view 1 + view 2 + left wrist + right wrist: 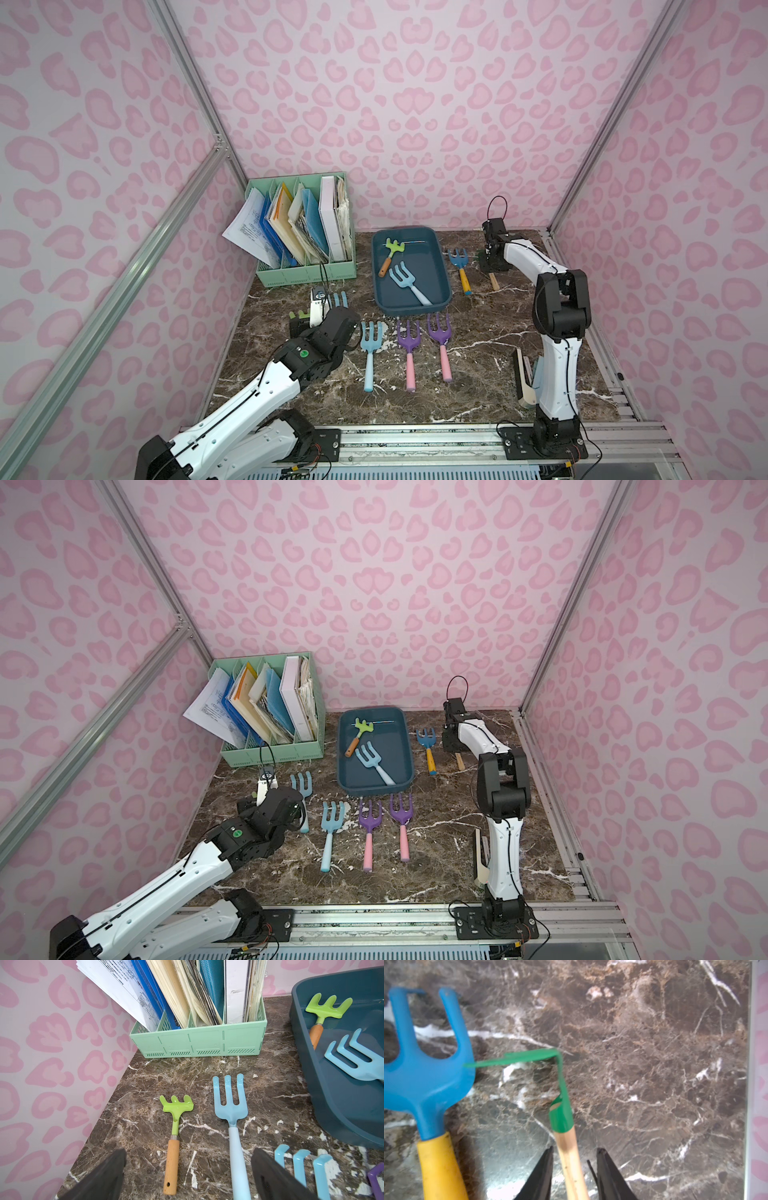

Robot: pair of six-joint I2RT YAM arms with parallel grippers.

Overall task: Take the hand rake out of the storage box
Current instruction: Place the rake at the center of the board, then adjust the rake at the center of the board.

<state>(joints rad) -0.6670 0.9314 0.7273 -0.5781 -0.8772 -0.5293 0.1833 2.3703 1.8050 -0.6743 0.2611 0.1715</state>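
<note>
The teal storage box (428, 266) (395, 746) (342, 1105) sits at the back middle of the marble table. In it lie a green hand rake (394, 248) (328, 1006) with a wooden handle and a light blue hand rake (405, 278) (353, 1057). My right gripper (490, 264) (575, 1149) is low over the table to the right of the box. It is open, its jaws straddling the pale handle of a green-headed tool (560, 1088) without touching it. My left gripper (320, 320) (188, 1159) hangs open at front left, holding nothing.
A mint-green file organiser (307, 270) stands at back left. A blue rake with a yellow handle (459, 266) lies right of the box. On the table lie a green rake (176, 1109), light blue rakes (230, 1101) (369, 353) and two purple ones (409, 353).
</note>
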